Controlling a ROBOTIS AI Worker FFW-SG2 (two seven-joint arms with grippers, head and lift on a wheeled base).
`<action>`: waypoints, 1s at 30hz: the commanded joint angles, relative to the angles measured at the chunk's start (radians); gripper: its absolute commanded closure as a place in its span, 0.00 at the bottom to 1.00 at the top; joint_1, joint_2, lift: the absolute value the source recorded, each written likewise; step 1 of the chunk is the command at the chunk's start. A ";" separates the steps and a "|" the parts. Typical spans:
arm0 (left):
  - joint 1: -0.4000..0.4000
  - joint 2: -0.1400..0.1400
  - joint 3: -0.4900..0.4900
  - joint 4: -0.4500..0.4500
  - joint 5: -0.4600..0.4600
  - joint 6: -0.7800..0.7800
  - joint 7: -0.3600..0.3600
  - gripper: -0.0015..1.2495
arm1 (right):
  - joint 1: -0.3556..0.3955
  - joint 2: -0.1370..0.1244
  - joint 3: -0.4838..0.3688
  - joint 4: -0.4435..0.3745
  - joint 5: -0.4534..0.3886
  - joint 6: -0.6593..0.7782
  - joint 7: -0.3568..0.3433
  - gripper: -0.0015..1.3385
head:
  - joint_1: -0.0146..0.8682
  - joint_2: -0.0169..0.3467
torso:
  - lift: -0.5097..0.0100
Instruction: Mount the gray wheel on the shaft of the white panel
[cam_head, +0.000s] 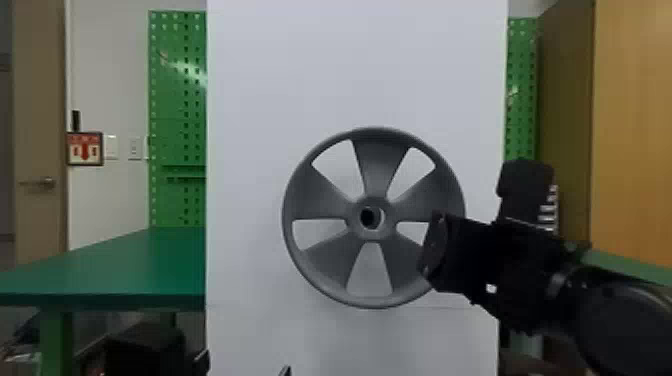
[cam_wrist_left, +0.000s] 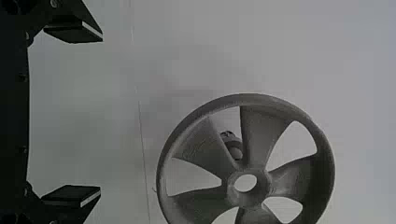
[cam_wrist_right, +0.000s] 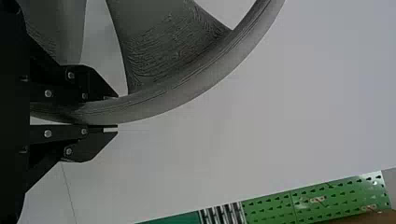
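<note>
Closest in, big and black on the robot's right, it's the right arm (cam_head: 620, 325), reaching in to the wheel (cam_head: 377, 165). And the right pincer (cam_head: 436, 250) has it, clamped on the rim low on the robot's right side, one finger inside, one outside!

The wheel stands upright in front of the panel (cam_head: 350, 75), its open face turned to the head camera. Its axle line runs roughly level, hub to panel, with one of five spokes pointing straight up and a gap between spokes at the bottom. Through the hub hole, a dark round spot. From the left wrist view, there's the shaft (cam_wrist_left: 234, 148), peeking through a gap between spokes, behind the wheel and off to the side of the hub hole from that angle.

Down at the bottom edge, the left pincer (cam_head: 244, 365): released, fingers wide apart, nothing between them. Farther out, a green table (cam_head: 120, 265) at left, pegboard (cam_head: 177, 110) behind it, and a wooden board (cam_head: 632, 125) far right.
</note>
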 joint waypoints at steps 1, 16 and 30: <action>-0.001 0.000 -0.003 0.000 -0.001 0.000 0.000 0.10 | -0.010 0.001 0.001 0.023 -0.006 -0.004 0.000 0.88 | 0.05 0.13 | 0.04; -0.004 0.002 -0.003 0.000 -0.001 0.000 0.002 0.10 | -0.031 0.012 0.008 0.090 -0.002 -0.038 0.023 0.88 | 0.05 0.13 | 0.04; -0.004 0.005 -0.004 0.000 0.002 0.000 0.002 0.10 | -0.044 0.015 0.011 0.129 0.014 -0.073 0.023 0.88 | 0.05 0.13 | 0.04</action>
